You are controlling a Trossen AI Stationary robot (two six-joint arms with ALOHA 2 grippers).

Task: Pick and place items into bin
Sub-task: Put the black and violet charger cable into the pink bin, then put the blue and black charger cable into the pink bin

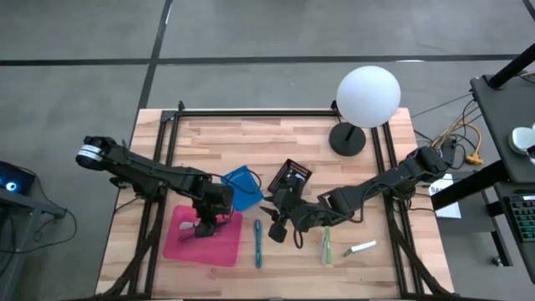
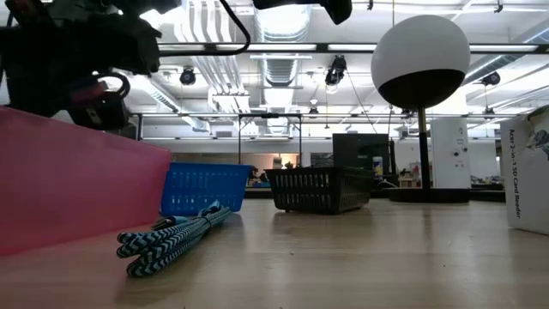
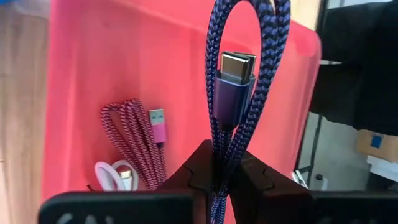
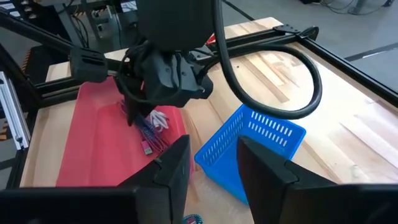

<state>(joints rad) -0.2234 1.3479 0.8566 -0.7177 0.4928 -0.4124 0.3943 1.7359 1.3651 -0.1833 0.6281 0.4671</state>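
My left gripper is over the pink bin and is shut on a folded purple braided cable whose USB plug shows. In the bin lie a pink braided cable and a white cable. My right gripper hovers open, with nothing between its fingers, near the blue basket. A teal braided cable lies flat on the table beside the bin; the low view shows this teal cable too. My left gripper pinches the folded purple cable between its two fingers, with several strands side by side in the gap. The fingers slant downward over the bin. The cable's loop and plug stick out beyond the fingertips; whether they touch the bin I cannot tell.
A black basket stands behind my right gripper. A white globe lamp stands on its dark base at the far right. A green and white item and a white stick lie near the front right. Black frame rails edge the table.
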